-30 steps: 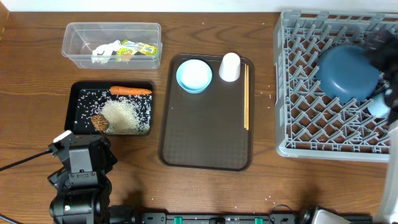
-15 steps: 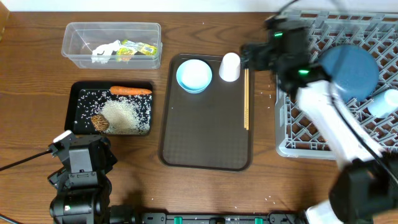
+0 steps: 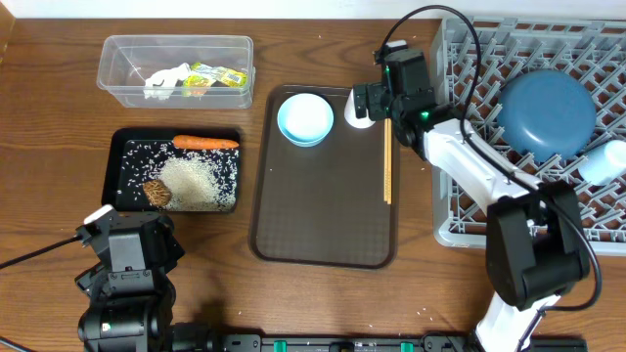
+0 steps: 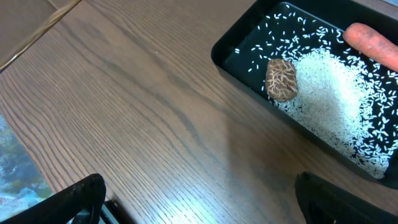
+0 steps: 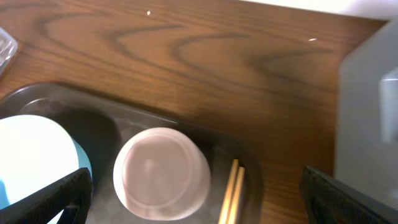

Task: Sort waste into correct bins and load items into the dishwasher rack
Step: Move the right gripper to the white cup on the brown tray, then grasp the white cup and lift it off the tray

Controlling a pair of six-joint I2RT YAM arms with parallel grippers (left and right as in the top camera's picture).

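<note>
Right gripper point(image 3: 370, 101) has swung off the rack point(image 3: 460, 196) and now hovers over the white cup point(image 5: 163, 171) on the brown tray point(image 3: 323, 225), jaws wide, empty. Cup likely next. It's smooth and round, with thin wooden chopsticks point(image 3: 387, 156) just beside it. Dark blue dish point(image 3: 546, 115) sits in the lattice rack. Left gripper point(image 4: 199, 205) is spread too, holding nothing.

grained wooden table point(image 3: 59, 117), clear plastic tub point(image 3: 110, 54)

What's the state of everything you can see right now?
Left hand: open, empty.
Right hand: open, over white cup.
White cup: standing on brown tray.
Light blue bowl: empty, on brown tray.
Chopsticks: on brown tray.
Dark blue dish: in rack.
Light blue cup: in rack.
Clear tub: holds paper, wrappers.
Black tray: holds carrot, rice.
</note>
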